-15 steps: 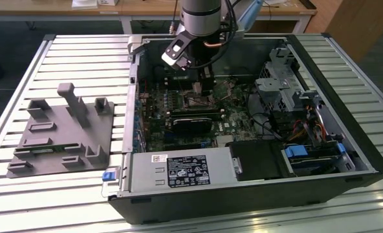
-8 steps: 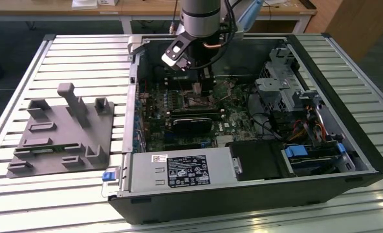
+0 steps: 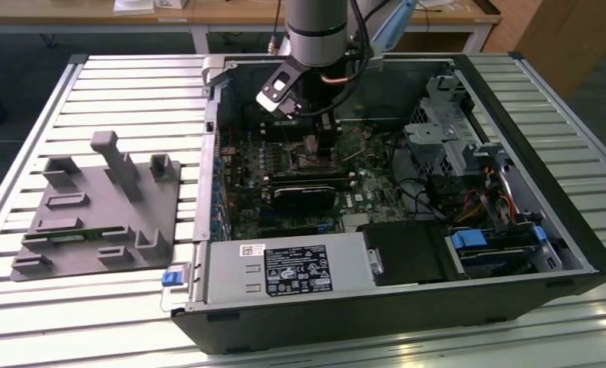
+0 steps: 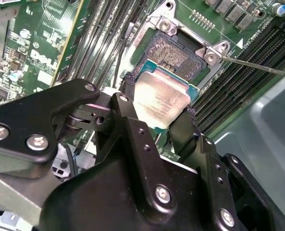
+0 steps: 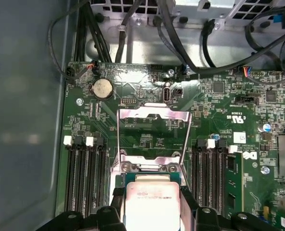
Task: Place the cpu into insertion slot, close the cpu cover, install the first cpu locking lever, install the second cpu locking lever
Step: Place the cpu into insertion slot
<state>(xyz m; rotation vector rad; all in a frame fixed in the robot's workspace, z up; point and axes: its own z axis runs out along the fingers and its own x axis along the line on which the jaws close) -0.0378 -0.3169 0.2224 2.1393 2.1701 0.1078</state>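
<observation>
1. While I watch from the exterior view, the arm reaches down into the open computer case (image 3: 385, 318), and the gripper (image 3: 317, 144) sits low over the motherboard (image 3: 370, 192).
2. In both wrist views the gripper is pinching the cpu (image 4: 164, 96) by two opposite edges, its black fingers (image 4: 184, 129) pressed against the sides of the chip.
3. I see the pale metal top of the cpu facing the cameras, with a thin green rim around it.
4. In the second wrist view the cpu overlaps the near part of the insertion slot (image 4: 173, 50), and the far part of the dark pin field is uncovered.
5. I cannot tell whether the chip touches the socket or hangs just above it.
6. In the first wrist view the cpu cover (image 5: 154, 114) is swung open, its silver frame standing up beyond the socket with green board showing through its window.
7. One locking lever (image 4: 257, 66) is unlatched and runs as a thin rod from a socket corner across the memory slots (image 4: 238, 82).
8. A coin cell battery (image 5: 103, 89) sits on the board beyond the cover.
9. Outside the case, a grey fixture plate (image 3: 98, 207) lies on the slatted table (image 3: 129, 84) at the exterior view's left.
</observation>
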